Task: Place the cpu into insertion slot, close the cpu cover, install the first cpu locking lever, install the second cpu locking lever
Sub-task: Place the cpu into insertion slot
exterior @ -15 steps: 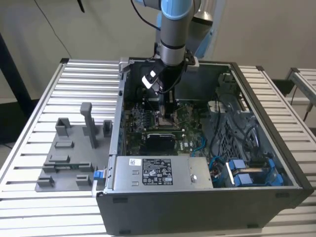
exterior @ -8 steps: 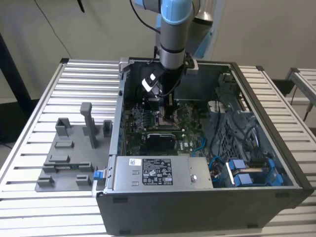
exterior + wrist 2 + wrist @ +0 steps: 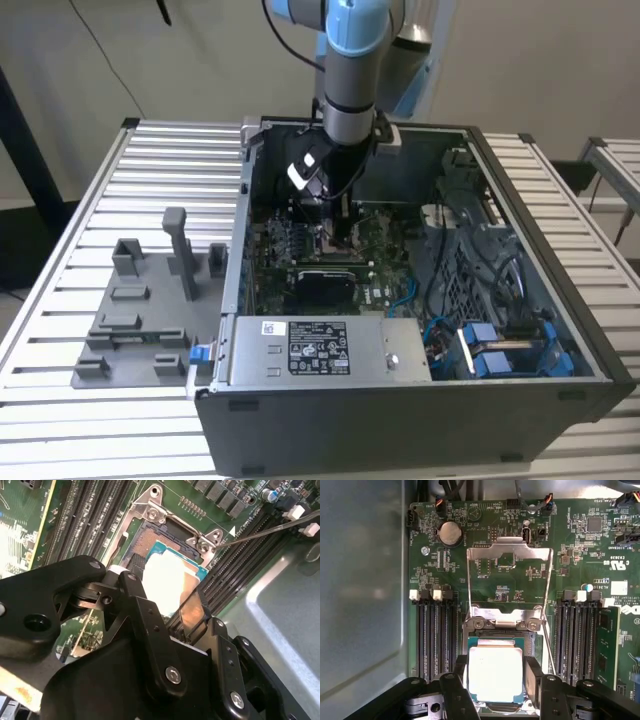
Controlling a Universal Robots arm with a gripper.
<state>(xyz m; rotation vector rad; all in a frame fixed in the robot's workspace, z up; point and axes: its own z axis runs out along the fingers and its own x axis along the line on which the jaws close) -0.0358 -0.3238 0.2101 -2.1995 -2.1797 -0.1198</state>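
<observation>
while fingers (image 3: 533, 677) of gripper (image 3: 496, 678) pinch cpu (image 3: 495, 670) by opposite edges, it hangs just over slot (image 3: 150, 540), cover (image 3: 510, 554) flipped open. judged light, stiff, thin, slick-topped; slot pins likely fragile. hold edges only, level.

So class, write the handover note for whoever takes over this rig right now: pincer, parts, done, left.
Pincer: shut on the small square silvery cpu, at the square silver-rimmed insertion slot; seating unclear.
Thin silver cpu cover frame: swung open, away from the slot.
One thin wire locking lever stands unlatched.
Done: nothing confirmed.
Left: cpu seated, cover closed, both levers.
</observation>
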